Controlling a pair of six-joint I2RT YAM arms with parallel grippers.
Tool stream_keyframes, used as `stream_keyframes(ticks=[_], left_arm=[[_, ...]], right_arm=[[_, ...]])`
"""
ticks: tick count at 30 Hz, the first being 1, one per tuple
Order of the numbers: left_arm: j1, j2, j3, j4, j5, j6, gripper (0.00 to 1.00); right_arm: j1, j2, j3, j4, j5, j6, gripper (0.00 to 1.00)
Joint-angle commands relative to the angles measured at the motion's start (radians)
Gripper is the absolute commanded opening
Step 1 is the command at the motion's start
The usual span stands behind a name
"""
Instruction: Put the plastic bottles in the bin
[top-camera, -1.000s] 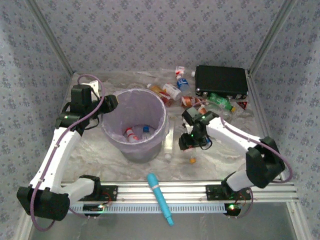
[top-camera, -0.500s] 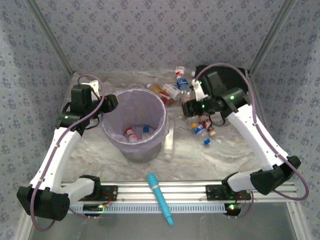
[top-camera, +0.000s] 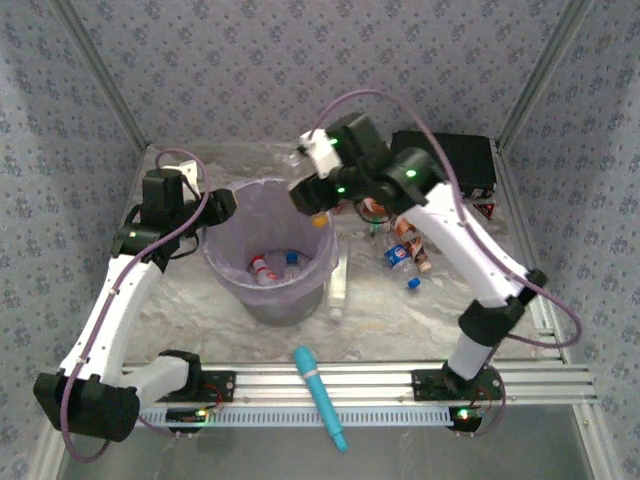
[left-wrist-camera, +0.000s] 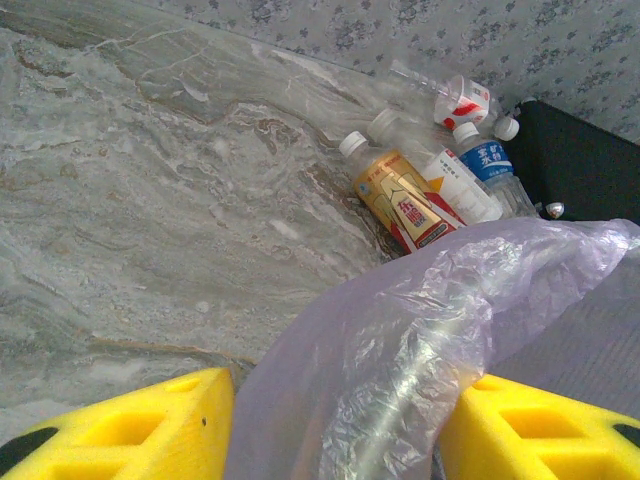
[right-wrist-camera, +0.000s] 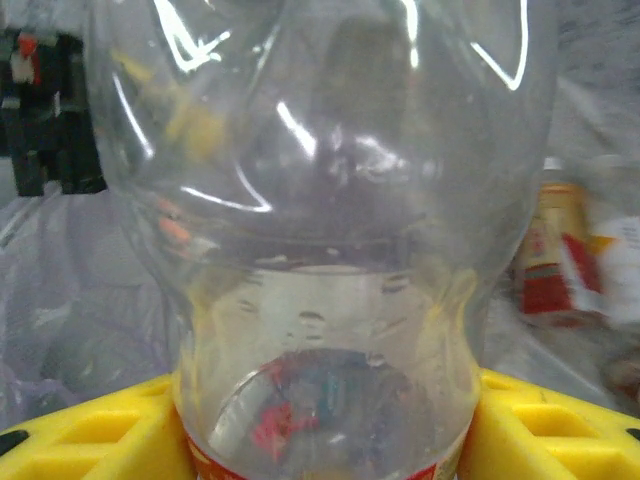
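The bin, a lilac bucket with a thin plastic liner, stands left of centre with two small bottles lying inside. My left gripper is at its left rim; in the left wrist view my left gripper is open astride the liner, yellow fingers on both sides. My right gripper hangs over the bin's far right rim. In the right wrist view my right gripper is shut on a clear bottle with a red label edge.
More bottles lie behind the bin and to its right, and a clear one rests against its side. A flat black case sits at the back right. A teal stick lies across the front rail.
My right arm has swung up and left from the table's right side to above the bin's rim, carrying the clear bottle. The left arm and bin have not moved.
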Motion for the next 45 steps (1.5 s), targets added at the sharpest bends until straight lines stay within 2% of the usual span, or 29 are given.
stream_keyframes(ticks=[1, 5, 11, 15, 23, 26, 28, 30, 33, 39, 45], left_arm=[[-0.010, 0.008, -0.008, 0.008, -0.023, -0.002, 0.55], [-0.012, 0.001, -0.019, 0.021, -0.030, -0.007, 0.55], [-0.012, -0.013, -0.026, 0.017, -0.046, -0.002, 0.55], [-0.012, -0.015, -0.026, 0.021, -0.046, -0.002, 0.55], [-0.012, -0.011, -0.027, 0.027, -0.047, -0.004, 0.55], [-0.012, -0.006, -0.020, 0.025, -0.044, -0.001, 0.55], [-0.011, -0.003, -0.018, 0.025, -0.044, 0.001, 0.55], [-0.012, 0.000, -0.015, 0.026, -0.045, 0.002, 0.55], [-0.012, 0.005, -0.013, 0.025, -0.043, 0.001, 0.55], [-0.013, 0.009, -0.008, 0.025, -0.041, -0.001, 0.55], [-0.016, 0.012, -0.012, 0.031, -0.041, -0.004, 0.55]], right_arm=[[0.048, 0.063, 0.059, -0.060, -0.046, -0.033, 0.61], [0.089, 0.136, 0.076, -0.108, -0.041, -0.031, 0.61], [0.090, 0.199, 0.031, -0.141, -0.043, -0.012, 0.61], [0.092, 0.237, 0.003, -0.133, -0.083, -0.026, 0.61], [0.104, 0.286, -0.081, -0.114, -0.085, -0.029, 0.64], [0.107, 0.297, -0.119, -0.085, -0.108, -0.029, 0.66], [0.110, 0.297, -0.140, -0.065, -0.112, -0.028, 0.71], [0.111, 0.297, -0.150, -0.055, -0.105, -0.027, 0.80], [0.111, 0.294, -0.149, -0.052, -0.096, -0.028, 0.86], [0.109, 0.257, -0.126, -0.048, -0.092, -0.034, 0.90], [0.104, 0.163, -0.031, -0.026, -0.067, -0.033, 0.92]])
